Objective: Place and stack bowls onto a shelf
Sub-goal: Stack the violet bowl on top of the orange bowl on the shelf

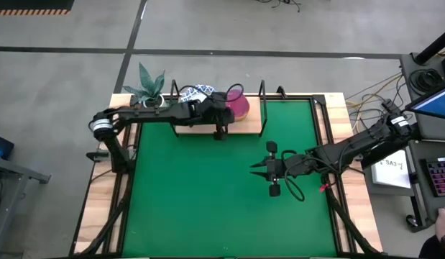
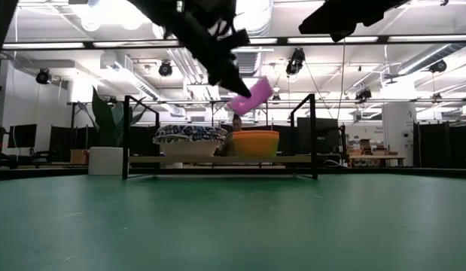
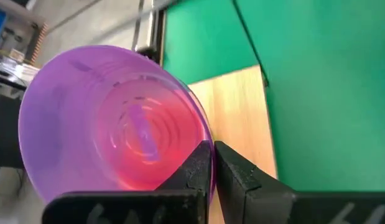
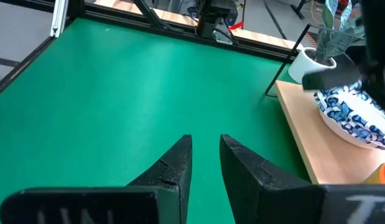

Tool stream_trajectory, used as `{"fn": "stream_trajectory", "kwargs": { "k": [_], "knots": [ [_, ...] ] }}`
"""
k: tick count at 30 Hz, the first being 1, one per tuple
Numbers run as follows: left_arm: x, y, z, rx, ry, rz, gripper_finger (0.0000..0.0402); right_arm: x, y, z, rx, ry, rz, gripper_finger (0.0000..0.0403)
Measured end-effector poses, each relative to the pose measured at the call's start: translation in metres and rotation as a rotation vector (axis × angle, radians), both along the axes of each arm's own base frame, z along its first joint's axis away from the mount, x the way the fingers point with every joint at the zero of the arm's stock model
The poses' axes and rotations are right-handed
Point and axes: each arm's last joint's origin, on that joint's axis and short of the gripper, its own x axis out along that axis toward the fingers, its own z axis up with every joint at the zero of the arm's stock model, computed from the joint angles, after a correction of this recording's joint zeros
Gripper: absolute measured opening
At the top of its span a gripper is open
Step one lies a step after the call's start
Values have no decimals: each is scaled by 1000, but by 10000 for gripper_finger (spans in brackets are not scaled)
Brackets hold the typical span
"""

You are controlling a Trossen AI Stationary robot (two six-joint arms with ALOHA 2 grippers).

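Note:
My left gripper (image 1: 225, 106) reaches over the shelf (image 1: 247, 128) at the table's far edge, shut on a purple bowl (image 1: 239, 106). In the low view the purple bowl (image 2: 252, 95) hangs tilted above an orange bowl (image 2: 256, 143), which stands on the shelf board (image 2: 217, 159) on its base. Next to it on the board sit stacked white bowls with blue patterns (image 2: 190, 140). My right gripper (image 1: 255, 170) hovers nearly shut over the green mat (image 1: 208, 201), fingers pointing toward the table's left, with nothing between them (image 4: 204, 149). My left gripper pinches the purple bowl's rim (image 3: 203, 142), one finger (image 3: 191, 169) inside the bowl and the other outside its wall. The fingers come slanting down from the table's left. The bowl is lifted clear of the shelf and tilted.
A white pot with a green plant (image 1: 152, 92) stands left of the shelf. Black upright posts (image 2: 313, 135) frame the shelf ends. The green mat covers most of the table, with wooden margins (image 1: 100, 194) at its sides.

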Motion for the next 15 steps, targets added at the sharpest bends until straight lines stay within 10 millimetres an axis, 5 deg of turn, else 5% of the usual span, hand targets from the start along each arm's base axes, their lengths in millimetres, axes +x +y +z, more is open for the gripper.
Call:
{"fn": "stream_trajectory", "kwargs": {
  "k": [15],
  "knots": [
    [31,51,-32,-25,87,97,4,0,0,0,3,-6,-1,68]
  ]
}}
